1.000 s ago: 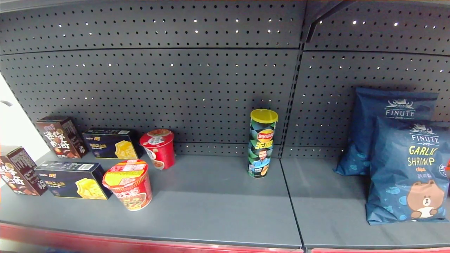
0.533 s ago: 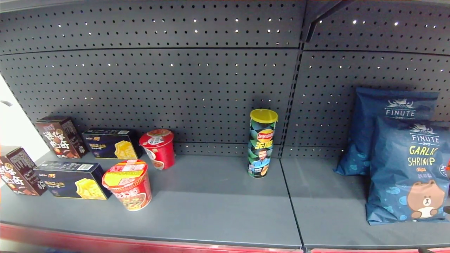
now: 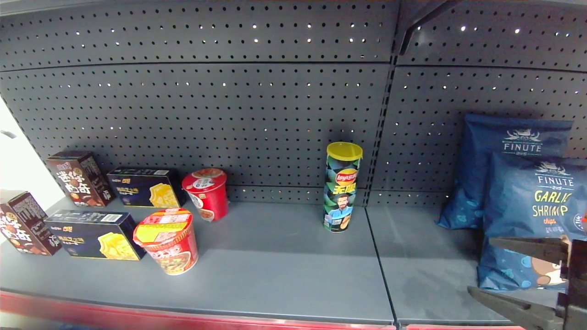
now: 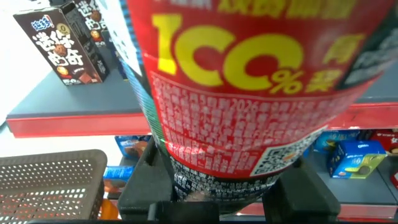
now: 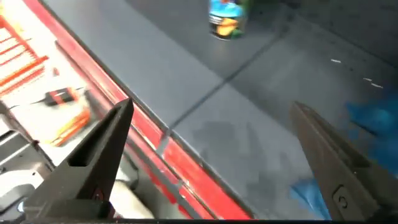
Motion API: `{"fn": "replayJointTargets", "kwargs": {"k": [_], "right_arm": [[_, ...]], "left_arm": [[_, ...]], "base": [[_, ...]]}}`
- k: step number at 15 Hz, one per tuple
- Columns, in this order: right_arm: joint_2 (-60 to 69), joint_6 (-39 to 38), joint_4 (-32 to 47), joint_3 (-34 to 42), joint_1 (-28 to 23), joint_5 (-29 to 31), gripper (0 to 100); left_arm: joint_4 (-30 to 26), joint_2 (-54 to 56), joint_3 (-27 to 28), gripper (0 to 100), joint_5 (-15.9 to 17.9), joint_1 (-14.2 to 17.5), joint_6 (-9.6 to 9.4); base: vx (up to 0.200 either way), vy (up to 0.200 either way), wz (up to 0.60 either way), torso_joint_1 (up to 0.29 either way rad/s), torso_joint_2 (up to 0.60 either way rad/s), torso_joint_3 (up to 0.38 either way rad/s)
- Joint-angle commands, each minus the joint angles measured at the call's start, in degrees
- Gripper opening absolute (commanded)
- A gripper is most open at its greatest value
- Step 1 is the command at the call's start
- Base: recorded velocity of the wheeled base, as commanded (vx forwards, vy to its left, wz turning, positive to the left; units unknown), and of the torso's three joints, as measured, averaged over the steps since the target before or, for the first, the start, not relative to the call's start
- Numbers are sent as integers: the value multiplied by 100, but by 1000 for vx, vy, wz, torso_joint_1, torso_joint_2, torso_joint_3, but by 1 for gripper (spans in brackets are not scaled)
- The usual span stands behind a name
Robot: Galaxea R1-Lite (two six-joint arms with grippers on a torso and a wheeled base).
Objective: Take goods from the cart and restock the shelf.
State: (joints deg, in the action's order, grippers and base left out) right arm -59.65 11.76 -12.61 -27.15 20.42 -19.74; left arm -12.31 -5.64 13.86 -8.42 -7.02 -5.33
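Grey steel shelf [image 3: 284,266]: one deck with a red front lip and a perforated back panel [image 3: 206,114]; the right tool hangs over its front right end.
Right tool [image 3: 479,264]: two dark fingers spread wide with nothing between them. In the wrist view [image 5: 211,104], bare deck and the red lip lie under the gap.
Front chip bag [image 3: 532,206]: blue and upright, just behind the right tool's upper finger, which covers part of its lower half. Whether they touch cannot be told.
Rear chip bag [image 3: 504,151]: same blue, farther back from the right tool, against the panel.
Chips tube [image 3: 342,187]: yellow lid, upright near the panel, well apart from the right tool, on its left and deeper in. In the wrist view [image 5: 227,17] it stands beyond the finger gap.
Left tool [image 4: 222,171]: clamped on the red canister, one dark finger on each side of its black lower end.
Red canister [image 4: 249,93]: big yellow print, held in the left tool out in front of the shelving, off the deck.
Mesh basket [image 4: 50,180]: brown, low beside the left tool, below the shelf lip.
Cup noodles [image 3: 168,240]: two red cups, far from the right tool, toward the shelf's left end.
Dark blue boxes [image 3: 94,233]: two, just past the cups, farther still from the right tool.
Brown boxes [image 3: 25,222]: two, upright at the end farthest from the right tool.
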Motion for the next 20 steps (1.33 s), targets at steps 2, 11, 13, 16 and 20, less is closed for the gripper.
{"fn": "replayJointTargets", "kwargs": {"k": [2, 11, 13, 16, 20], "right_arm": [[-1330, 10, -392, -669, 85, -136, 100], [-3642, 19, -981, -2295, 190, -1041, 100], [-4116, 28, -1156, -2576, 190, -1076, 100], [-4582, 28, -1236, -2919, 155, -1085, 100], [-5391, 28, -1280, -3692, 129, -1094, 100]], "left_arm": [[-8, -16, -6, 0, -1, -1, -3], [10, -7, -33, 0, -19, -1, 5], [18, -7, 3, 0, -28, -1, 5], [10, -7, -15, 0, -19, -1, 5], [18, -7, -6, 0, -19, -1, 5]], "base": [[0, 0, 0, 0, 0, 0], [0, 0, 0, 0, 0, 0], [0, 0, 0, 0, 0, 0], [0, 0, 0, 0, 0, 0], [0, 0, 0, 0, 0, 0]]}}
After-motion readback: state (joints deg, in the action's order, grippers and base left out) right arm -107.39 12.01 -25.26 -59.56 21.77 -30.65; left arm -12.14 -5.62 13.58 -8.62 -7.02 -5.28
